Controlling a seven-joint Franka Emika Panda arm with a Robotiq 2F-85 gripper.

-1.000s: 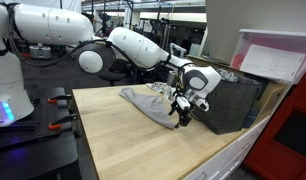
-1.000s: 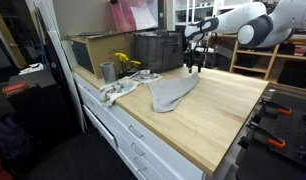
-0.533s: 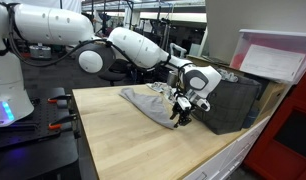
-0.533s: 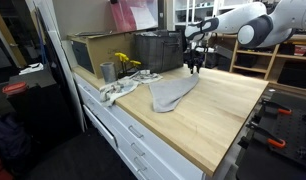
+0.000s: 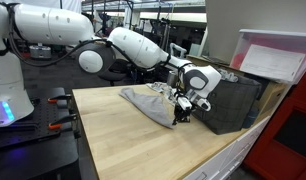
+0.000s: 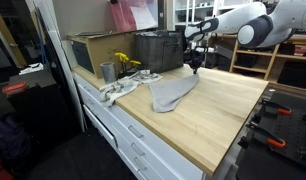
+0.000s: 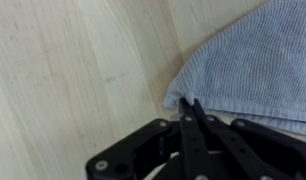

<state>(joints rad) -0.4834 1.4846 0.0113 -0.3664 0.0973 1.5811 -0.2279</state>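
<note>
A grey-blue towel (image 7: 255, 58) lies flat on the wooden tabletop (image 7: 73, 70). In the wrist view my gripper (image 7: 190, 103) is shut, its black fingers pressed together on the towel's pointed corner, and a small fold of fabric shows at the tips. In both exterior views the gripper (image 5: 179, 113) (image 6: 196, 68) stands low over the end of the towel (image 5: 146, 100) (image 6: 171, 93) nearest the dark bin. The rest of the towel lies spread on the table.
A dark bin (image 5: 230, 99) (image 6: 158, 50) stands right beside the gripper. A metal cup (image 6: 107, 72), a yellow object (image 6: 125, 62) and a white rag (image 6: 117, 91) sit near the table's (image 6: 228, 115) end. A box with a pink sheet (image 5: 274, 57) stands above the bin.
The fingers have gone from wide open to shut on the towel's corner. The arm has stayed nearly in place.
</note>
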